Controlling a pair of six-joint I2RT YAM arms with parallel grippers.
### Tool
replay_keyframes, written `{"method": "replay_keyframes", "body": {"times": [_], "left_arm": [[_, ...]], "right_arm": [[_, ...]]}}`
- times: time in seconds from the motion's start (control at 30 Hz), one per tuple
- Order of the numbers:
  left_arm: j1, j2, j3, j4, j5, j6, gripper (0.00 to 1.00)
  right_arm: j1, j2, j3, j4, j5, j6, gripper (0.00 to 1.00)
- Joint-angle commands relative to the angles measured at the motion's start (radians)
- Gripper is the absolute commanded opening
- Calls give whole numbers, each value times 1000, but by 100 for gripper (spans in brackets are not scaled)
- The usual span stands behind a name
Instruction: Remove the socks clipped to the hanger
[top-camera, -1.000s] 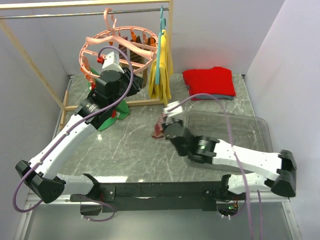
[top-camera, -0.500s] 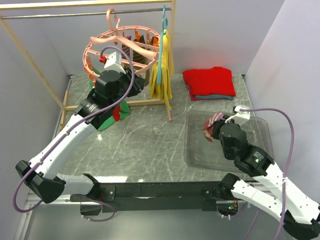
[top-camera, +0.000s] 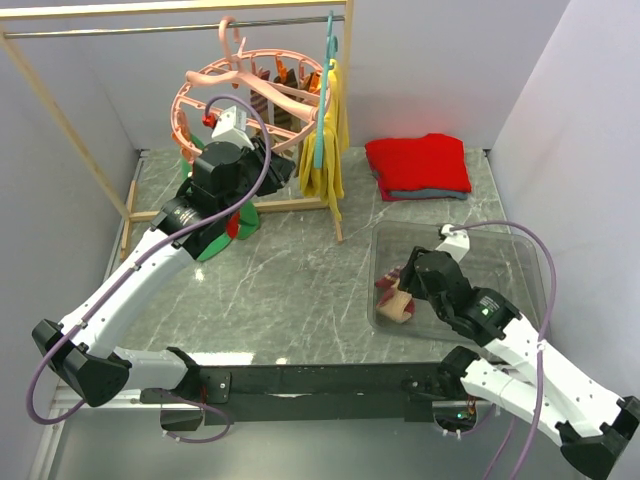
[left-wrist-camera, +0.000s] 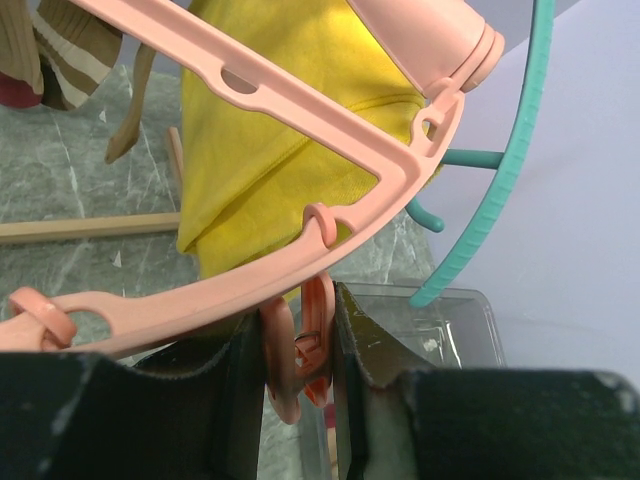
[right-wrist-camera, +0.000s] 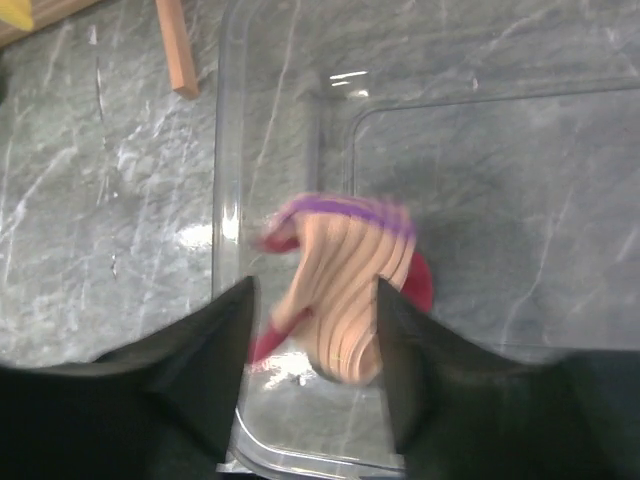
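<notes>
Hanger (top-camera: 186, 100) hangs on the rail (top-camera: 150, 28), striped socks (left-wrist-camera: 60, 45) clipped to it. Above the clear bin (right-wrist-camera: 228, 200) and a loose sock (right-wrist-camera: 355, 280), the right end effector (right-wrist-camera: 315, 300) stands apart. The left end effector (left-wrist-camera: 298, 340) clamps one clip (left-wrist-camera: 318, 320); pulling might unhook the hanger.

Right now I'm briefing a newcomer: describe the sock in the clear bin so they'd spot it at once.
Find the clear plastic bin on the table's right. At its left end is a pale pinkish ribbed sock with red patches and a purple edge, unlike the striped sock hanging up.
</notes>
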Motion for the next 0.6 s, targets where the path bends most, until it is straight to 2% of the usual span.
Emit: {"method": "replay_keyframes", "body": {"times": [0.0, 0.03, 0.2, 0.27, 0.3, 0.33, 0.4, 0.57], "left_arm": [[0, -26, -5, 40, 50, 19, 1], [-1, -26, -5, 40, 52, 19, 1], [-1, -31, -3, 40, 61, 24, 2], [0, -34, -5, 40, 67, 28, 6], [-1, -35, -6, 43, 73, 28, 19], [0, -38, -13, 47, 76, 30, 25], [0, -52, -19, 48, 84, 31, 38], [-1, -92, -19, 18, 76, 39, 55]], "right_arm": [[-6, 39, 94, -25, 23, -54, 67], [-6, 48, 123, -27, 26, -69, 79], [45, 106, 185, 88, -83, -185, 100], [94, 139, 191, 197, -111, -219, 100], [124, 156, 189, 243, -134, -264, 100], [175, 192, 183, 334, -143, -285, 100], [217, 241, 183, 415, -184, -330, 100], [244, 402, 182, 702, -324, -370, 100]]}}
